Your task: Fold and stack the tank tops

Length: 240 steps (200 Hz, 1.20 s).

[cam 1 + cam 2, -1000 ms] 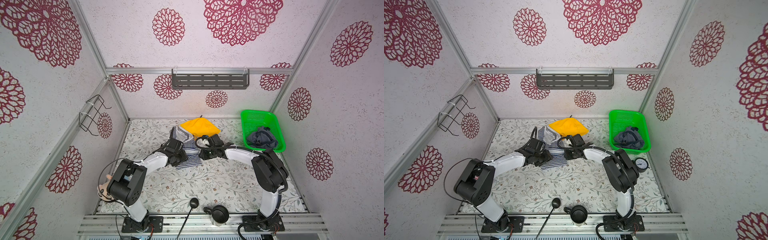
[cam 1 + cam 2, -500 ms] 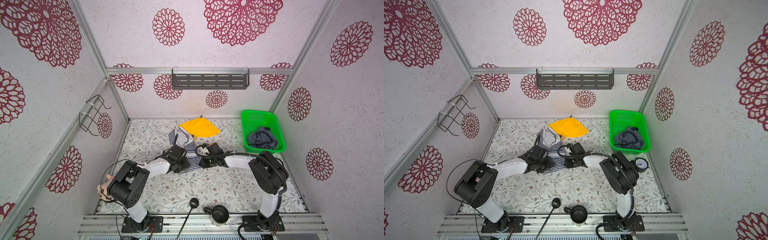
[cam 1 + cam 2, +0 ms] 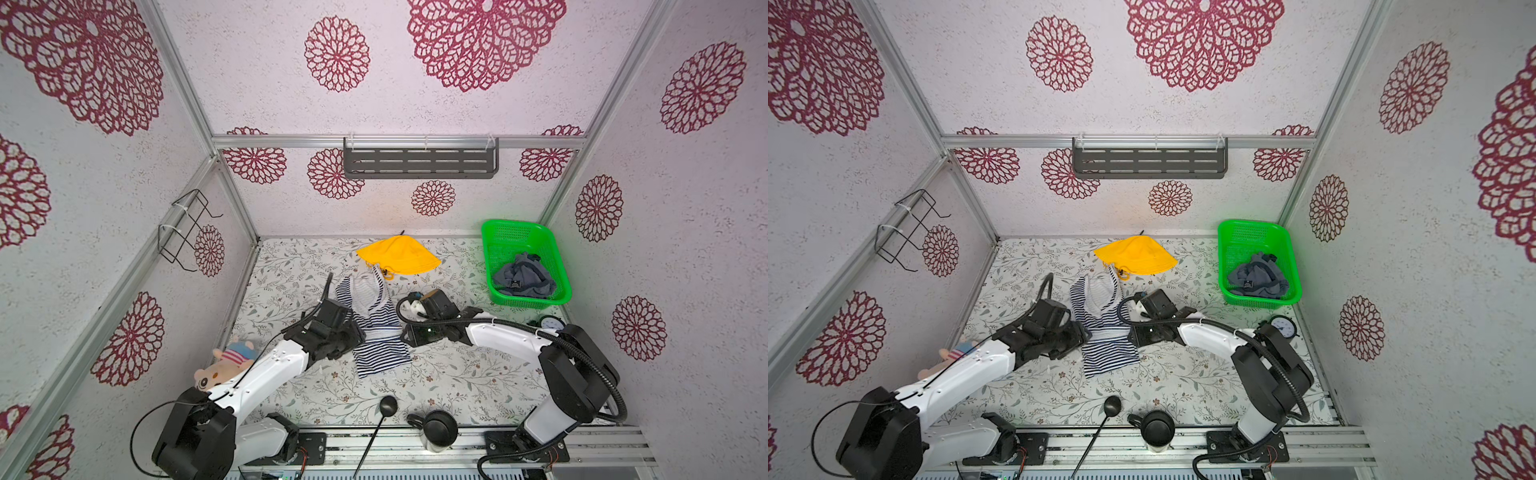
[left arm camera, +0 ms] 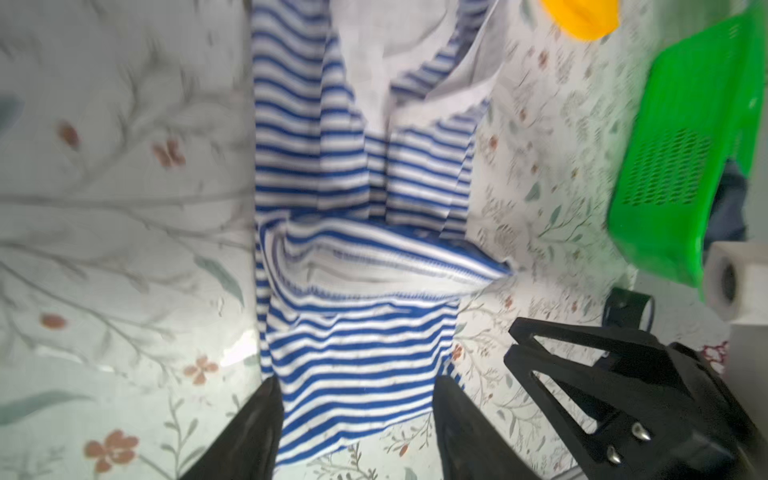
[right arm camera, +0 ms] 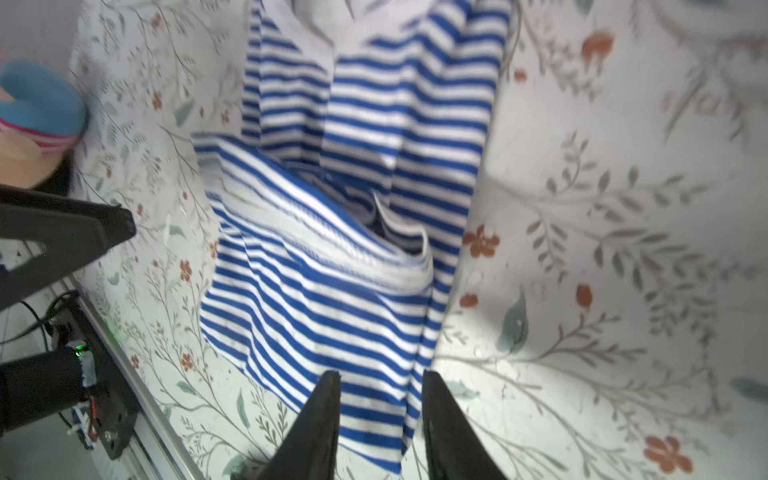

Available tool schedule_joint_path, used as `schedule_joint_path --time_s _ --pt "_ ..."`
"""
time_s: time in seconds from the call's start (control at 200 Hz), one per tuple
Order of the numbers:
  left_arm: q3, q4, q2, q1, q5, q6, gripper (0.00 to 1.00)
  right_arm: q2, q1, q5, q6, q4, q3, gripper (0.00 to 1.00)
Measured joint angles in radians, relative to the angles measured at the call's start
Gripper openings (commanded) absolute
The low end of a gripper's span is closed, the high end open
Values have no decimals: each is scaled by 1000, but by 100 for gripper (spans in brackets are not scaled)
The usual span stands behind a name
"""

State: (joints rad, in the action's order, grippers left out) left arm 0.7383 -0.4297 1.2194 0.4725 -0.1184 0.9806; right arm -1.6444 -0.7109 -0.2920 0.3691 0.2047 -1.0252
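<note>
A navy-and-white striped tank top (image 3: 376,332) (image 3: 1105,332) lies lengthwise in the middle of the table, straps toward the back, with a raised fold across its middle. My left gripper (image 3: 353,338) (image 4: 359,399) is at its left edge, open, and the hem (image 4: 353,374) lies flat between the fingers. On the top's right edge my right gripper (image 3: 406,336) (image 5: 380,395) is also open, with striped cloth (image 5: 332,299) showing through the gap. A slate blue-grey tank top (image 3: 524,279) (image 3: 1259,279) lies crumpled in the green basket (image 3: 494,232) (image 3: 1229,237).
A yellow cloth hat (image 3: 399,259) lies behind the striped top. A plush toy (image 3: 224,365) sits by the left wall. A black ladle (image 3: 387,406) and a black mug (image 3: 436,424) are at the front edge. A small dial clock (image 3: 1283,326) is by my right arm.
Both grippers came toward the front of the table, drawing the striped top's lower part out longer. Their jaws have since opened and the cloth lies loose.
</note>
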Motion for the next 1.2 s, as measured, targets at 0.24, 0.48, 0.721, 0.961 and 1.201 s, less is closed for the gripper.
schedule_joint_path --time_s 0.24,0.48,0.721,0.961,1.201 --pt "24 77 88 -59 -27 -80 71 -133 33 -43 -121 -2 -122 47" --pt "-16 127 196 -45 -46 -74 74 -191 33 -109 -140 -6 -122 44" --pt "-14 192 279 -38 -52 -65 46 -226 33 -140 -126 -41 -122 29" --pt "-6 201 298 -17 -52 -51 0 -226 32 -143 -105 -67 -122 0" --pt "10 118 149 -11 -24 -50 0 -177 30 -136 -100 -55 -123 0"
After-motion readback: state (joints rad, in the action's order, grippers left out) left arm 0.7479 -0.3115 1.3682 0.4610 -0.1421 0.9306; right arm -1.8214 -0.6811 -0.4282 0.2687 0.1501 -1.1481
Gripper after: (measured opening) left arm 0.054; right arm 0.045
